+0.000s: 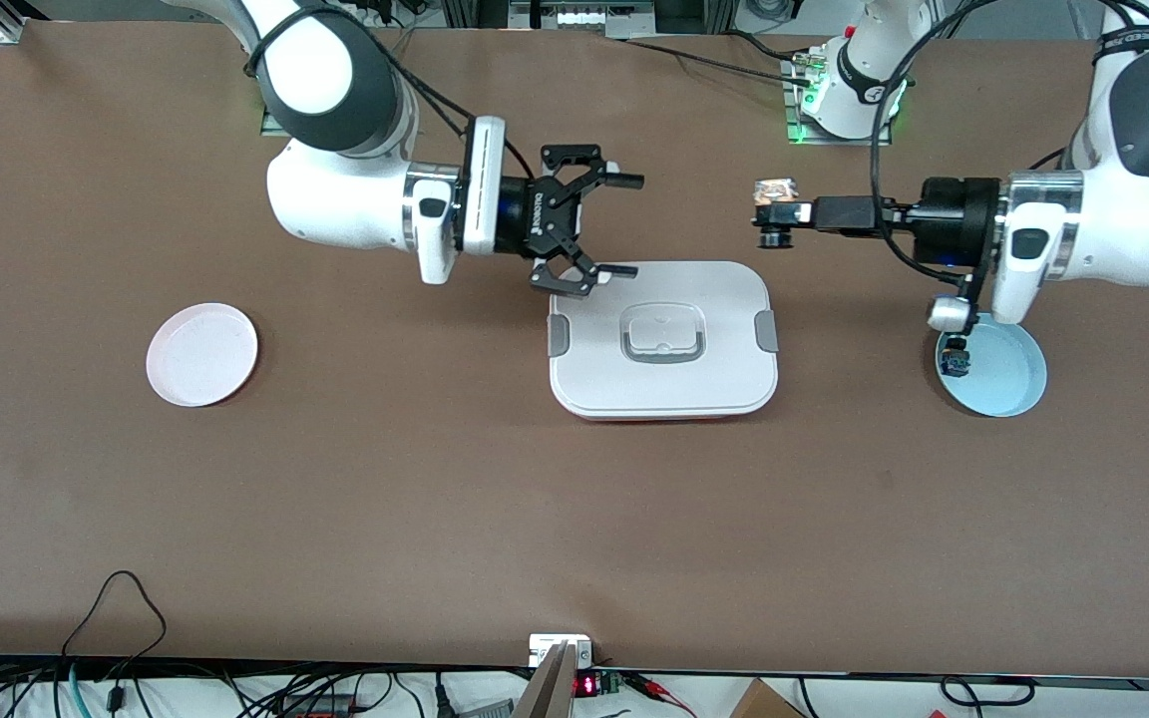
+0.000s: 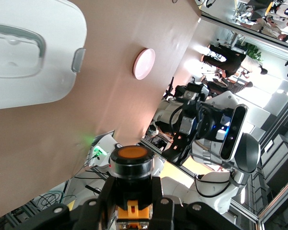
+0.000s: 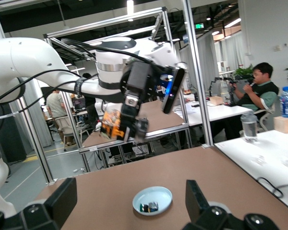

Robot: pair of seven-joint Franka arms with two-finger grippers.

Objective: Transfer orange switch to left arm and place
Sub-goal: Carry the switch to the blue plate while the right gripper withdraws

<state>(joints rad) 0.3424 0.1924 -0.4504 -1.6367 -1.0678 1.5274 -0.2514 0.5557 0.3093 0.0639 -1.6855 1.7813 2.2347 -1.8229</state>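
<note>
Orange switch (image 2: pixel 129 160) pinched in left end effector (image 1: pixel 772 225) — body half-hidden; right end effector (image 1: pixel 589 225) spread.

Orange switch (image 2: pixel 129 165) lower body hidden by left claw (image 2: pixel 130 201); blue plate (image 1: pixel 1008 384) partly covered by left arm.

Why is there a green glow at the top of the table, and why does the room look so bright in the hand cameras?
Front view: a small green lamp at the left arm's base tints the table edge. Left wrist view: a lamp at the right arm's base glows green, and the room washes out whitish. Right wrist view: ceiling lights glare.
</note>
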